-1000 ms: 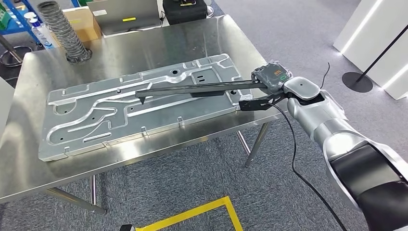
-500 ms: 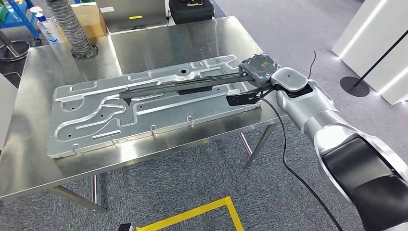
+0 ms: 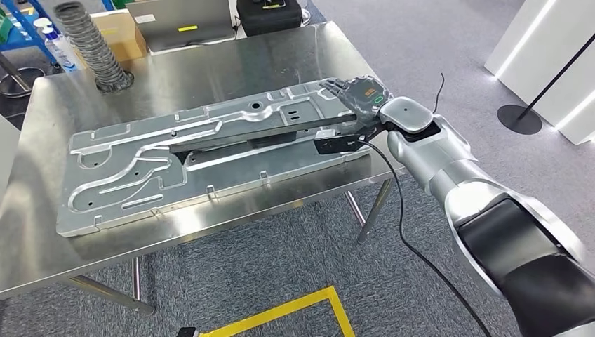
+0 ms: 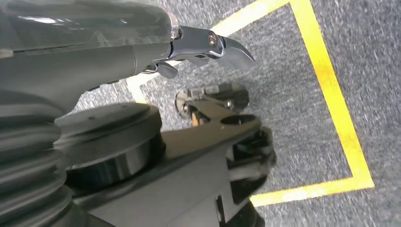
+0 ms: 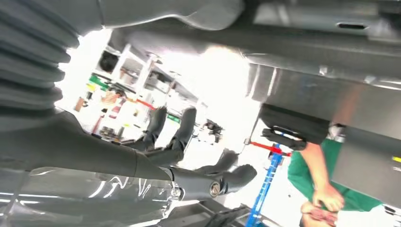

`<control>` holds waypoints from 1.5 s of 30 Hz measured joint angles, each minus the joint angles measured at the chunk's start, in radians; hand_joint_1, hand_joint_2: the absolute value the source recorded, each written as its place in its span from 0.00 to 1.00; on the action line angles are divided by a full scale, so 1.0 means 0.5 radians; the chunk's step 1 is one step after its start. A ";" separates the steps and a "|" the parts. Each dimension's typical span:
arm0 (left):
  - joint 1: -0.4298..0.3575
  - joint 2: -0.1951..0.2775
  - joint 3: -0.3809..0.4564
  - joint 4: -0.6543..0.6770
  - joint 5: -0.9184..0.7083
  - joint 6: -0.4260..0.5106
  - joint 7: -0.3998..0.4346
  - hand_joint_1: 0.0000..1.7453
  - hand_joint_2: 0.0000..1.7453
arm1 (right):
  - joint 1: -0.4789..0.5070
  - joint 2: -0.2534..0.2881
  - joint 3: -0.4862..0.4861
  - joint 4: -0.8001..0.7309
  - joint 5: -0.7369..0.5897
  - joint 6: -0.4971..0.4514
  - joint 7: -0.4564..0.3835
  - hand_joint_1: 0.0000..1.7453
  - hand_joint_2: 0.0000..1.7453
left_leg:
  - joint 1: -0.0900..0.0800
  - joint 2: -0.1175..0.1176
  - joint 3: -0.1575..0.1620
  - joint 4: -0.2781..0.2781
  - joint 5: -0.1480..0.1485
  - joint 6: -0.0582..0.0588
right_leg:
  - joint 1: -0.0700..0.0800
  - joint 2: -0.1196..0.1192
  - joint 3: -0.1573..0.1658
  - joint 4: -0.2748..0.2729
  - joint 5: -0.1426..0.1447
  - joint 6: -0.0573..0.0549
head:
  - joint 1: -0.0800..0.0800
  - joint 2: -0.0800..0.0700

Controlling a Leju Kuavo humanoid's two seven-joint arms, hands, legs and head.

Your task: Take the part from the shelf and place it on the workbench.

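Note:
A long black part (image 3: 245, 137) lies low along the stamped metal plate (image 3: 126, 175) on the steel workbench (image 3: 231, 56). My right hand (image 3: 361, 95) is open just above the part's right end near the bench's right edge, with a black bracket piece (image 3: 337, 145) of the part just below the hand. In the right wrist view the dark fingers (image 5: 168, 130) are stretched out below the part (image 5: 293, 35) and the bench's steel surface (image 5: 307, 94). My left hand (image 4: 198, 45) hangs over the grey carpet and holds nothing.
A ribbed grey hose (image 3: 91, 49), a cardboard box (image 3: 123, 31) and a black case (image 3: 270, 14) stand at the bench's far side. A black cable (image 3: 407, 210) trails from my right wrist. Yellow floor tape (image 3: 281, 309) lies below. A person in green (image 5: 326, 189) stands beyond the bench.
My right hand moved left and forward over the bench, and the long part came down from a raised slant to lie low along the plate. The camera shifted a little.

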 joint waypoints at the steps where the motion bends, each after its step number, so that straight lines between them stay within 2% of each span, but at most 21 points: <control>1: 0.000 0.000 0.000 0.000 0.004 -0.002 -0.001 0.00 0.00 | -0.002 0.004 0.000 0.000 -0.006 0.000 -0.002 0.00 0.00 | 0.004 0.000 0.050 -0.115 0.071 -0.001 | -0.001 0.002 0.001 0.006 -0.005 0.004 | 0.000 0.000; 4: -0.001 0.000 0.000 0.000 0.009 -0.002 0.000 0.00 0.00 | -0.019 0.019 0.000 0.000 -0.013 0.001 -0.004 0.00 0.00 | 0.007 -0.004 0.188 -0.414 0.175 0.013 | 0.003 0.011 -0.010 0.030 -0.017 0.029 | 0.000 0.000; 8: -0.002 0.001 0.002 0.000 0.014 0.000 0.002 0.00 0.00 | -0.027 0.030 0.000 0.002 -0.017 0.001 -0.005 0.00 0.00 | 0.000 -0.005 0.205 -0.458 0.179 0.059 | 0.000 0.013 -0.027 0.051 -0.030 0.068 | 0.000 0.000; 10: -0.007 0.001 0.004 0.000 0.020 0.002 0.001 0.00 0.00 | -0.031 0.032 0.000 0.003 -0.020 0.001 -0.005 0.00 0.00 | 0.004 -0.003 0.210 -0.468 0.186 0.080 | -0.004 0.007 -0.091 0.200 -0.121 0.083 | 0.000 0.000; 12: -0.006 0.001 0.006 0.000 0.026 0.001 0.000 0.00 0.00 | -0.030 0.033 0.000 0.007 -0.022 0.002 -0.004 0.00 0.00 | -0.001 -0.003 0.209 -0.468 0.187 0.091 | -0.005 0.005 -0.219 0.474 -0.246 0.091 | 0.000 0.000; 14: -0.003 0.002 0.012 0.000 0.029 -0.002 0.000 0.00 0.00 | -0.022 0.033 0.000 0.013 -0.022 0.002 -0.004 0.00 0.00 | -0.008 -0.003 0.208 -0.468 0.188 0.094 | -0.006 0.005 -0.291 0.618 -0.272 0.089 | 0.000 0.000; 15: -0.003 0.003 0.015 0.000 0.031 -0.004 -0.001 0.00 0.00 | -0.021 0.033 0.001 0.015 -0.022 0.003 -0.004 0.00 0.00 | -0.011 -0.003 0.209 -0.468 0.188 0.095 | -0.005 0.005 -0.270 0.574 -0.230 0.082 | 0.000 0.000; 17: -0.005 0.003 0.019 0.000 0.032 -0.007 -0.002 0.00 0.00 | -0.029 0.034 0.001 0.017 -0.022 0.003 -0.004 0.00 0.00 | -0.017 -0.003 0.212 -0.468 0.188 0.094 | 0.004 0.004 -0.136 0.303 -0.095 0.057 | 0.000 0.000; 19: -0.007 0.002 0.022 0.000 0.033 -0.009 -0.003 0.00 0.00 | -0.042 0.037 0.001 0.017 -0.022 0.002 -0.004 0.00 0.00 | -0.023 -0.002 0.210 -0.466 0.188 0.087 | 0.022 -0.001 -0.024 0.076 -0.024 0.035 | 0.000 0.000; 21: -0.007 0.001 0.025 0.000 0.034 -0.011 -0.003 0.00 0.00 | -0.048 0.041 0.001 0.017 -0.023 0.002 -0.003 0.00 0.00 | -0.025 -0.001 0.206 -0.469 0.191 0.071 | 0.034 -0.002 -0.003 0.027 -0.022 0.023 | 0.000 0.000; 24: -0.007 0.002 0.029 0.000 0.035 -0.014 -0.004 0.00 0.00 | -0.050 0.049 0.001 0.017 -0.023 0.002 -0.002 0.00 0.00 | -0.027 -0.001 0.184 -0.421 0.149 0.042 | 0.018 -0.005 0.009 -0.007 -0.001 -0.004 | 0.000 0.000; 27: -0.006 0.003 0.033 0.000 0.040 -0.023 0.000 0.00 0.00 | -0.049 0.059 0.001 0.018 -0.023 0.002 0.001 0.00 0.00 | -0.018 -0.001 0.046 -0.087 -0.034 0.016 | 0.012 -0.009 0.016 -0.021 0.010 -0.018 | 0.000 0.000; 29: -0.005 0.003 0.035 0.000 0.042 -0.031 0.004 0.00 0.00 | -0.039 0.063 0.002 0.022 -0.023 0.002 0.002 0.00 0.00 | -0.007 -0.001 -0.033 0.093 -0.087 0.003 | 0.010 -0.008 0.014 -0.017 0.011 -0.018 | 0.000 0.000; 30: -0.004 0.004 0.035 0.000 0.043 -0.034 0.005 0.00 0.00 | -0.035 0.063 0.002 0.024 -0.023 0.003 0.002 0.00 0.00 | -0.001 0.000 -0.023 0.074 -0.057 -0.004 | 0.008 -0.007 0.013 -0.014 0.009 -0.016 | 0.000 0.000; 31: -0.005 0.004 0.036 0.000 0.043 -0.037 0.006 0.00 0.00 | -0.034 0.063 0.002 0.025 -0.026 0.004 0.002 0.00 0.00 | 0.005 0.000 0.024 -0.023 0.005 -0.009 | 0.005 -0.006 0.013 -0.008 0.007 -0.012 | 0.000 0.000; 34: -0.007 0.005 0.037 0.000 0.045 -0.042 0.008 0.00 0.00 | -0.045 0.062 0.002 0.029 -0.053 0.007 0.002 0.00 0.00 | 0.015 -0.002 0.208 -0.397 0.156 -0.006 | 0.004 0.001 0.000 0.020 -0.006 0.016 | 0.000 0.000; 38: -0.013 0.006 0.037 0.000 0.044 -0.040 0.012 0.00 0.00 | -0.052 0.044 0.002 0.035 -0.090 -0.002 0.008 0.00 0.00 | 0.005 -0.002 0.226 -0.460 0.173 0.046 | 0.002 0.005 -0.019 0.034 -0.006 0.059 | 0.001 0.000; 40: -0.024 0.006 0.038 0.000 0.041 -0.038 0.013 0.00 0.00 | -0.057 0.023 0.001 0.039 -0.094 -0.004 0.016 0.00 0.00 | 0.009 -0.001 0.220 -0.471 0.190 0.074 | -0.005 0.003 -0.062 0.134 -0.081 0.078 | 0.001 0.000; 43: -0.033 0.006 0.038 0.000 0.037 -0.037 0.011 0.00 0.00 | -0.064 -0.006 0.001 0.048 -0.097 0.008 0.025 0.00 0.00 | 0.003 0.001 0.201 -0.474 0.202 0.093 | -0.009 0.002 -0.227 0.518 -0.277 0.094 | 0.000 0.000; 44: -0.034 0.006 0.038 0.000 0.035 -0.036 0.008 0.00 0.00 | -0.063 -0.012 0.001 0.051 -0.101 0.013 0.026 0.00 0.00 | 0.000 0.001 0.196 -0.473 0.205 0.095 | -0.009 0.002 -0.260 0.600 -0.300 0.095 | 0.000 0.000; 45: -0.034 0.006 0.037 0.000 0.035 -0.034 0.005 0.00 0.00 | -0.062 -0.019 0.000 0.055 -0.107 0.014 0.024 0.00 0.00 | -0.004 0.002 0.192 -0.473 0.208 0.096 | -0.009 0.002 -0.254 0.605 -0.284 0.092 | 0.000 0.000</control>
